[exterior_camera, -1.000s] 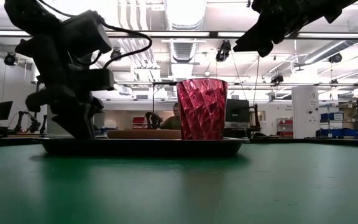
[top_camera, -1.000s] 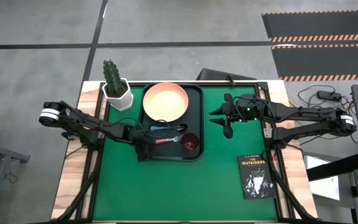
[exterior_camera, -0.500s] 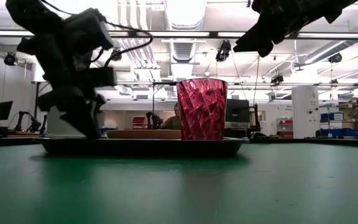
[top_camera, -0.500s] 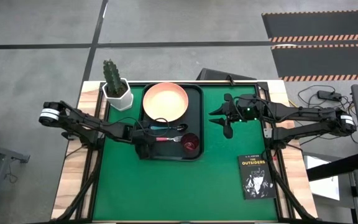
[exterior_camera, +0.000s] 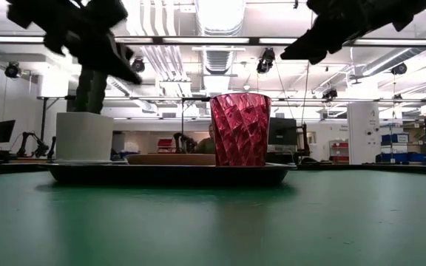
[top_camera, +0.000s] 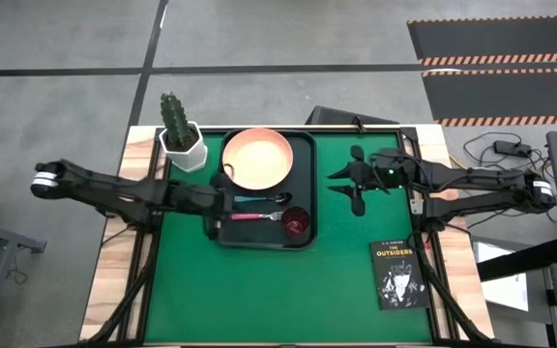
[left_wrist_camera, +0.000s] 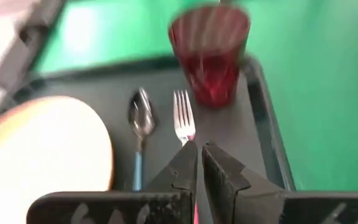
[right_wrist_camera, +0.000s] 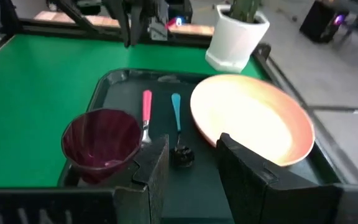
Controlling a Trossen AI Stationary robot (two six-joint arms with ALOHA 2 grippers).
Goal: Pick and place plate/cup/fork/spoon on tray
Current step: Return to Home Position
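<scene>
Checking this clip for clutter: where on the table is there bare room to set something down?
Free: green mat in front of the tray, left of the book. Crowded: the tray, holding plate, spoon, fork, cup; left gripper at its edge.

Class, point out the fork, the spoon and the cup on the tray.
fork (right_wrist_camera: 146, 106): right wrist view, on its pink handle.
spoon (right_wrist_camera: 176, 112): right wrist view, on its blue handle.
cup (exterior_camera: 240, 129): low view, on its ribbed red wall.

Grey floor (top_camera: 56, 97), bright ceiling lights (exterior_camera: 220, 15)
</scene>
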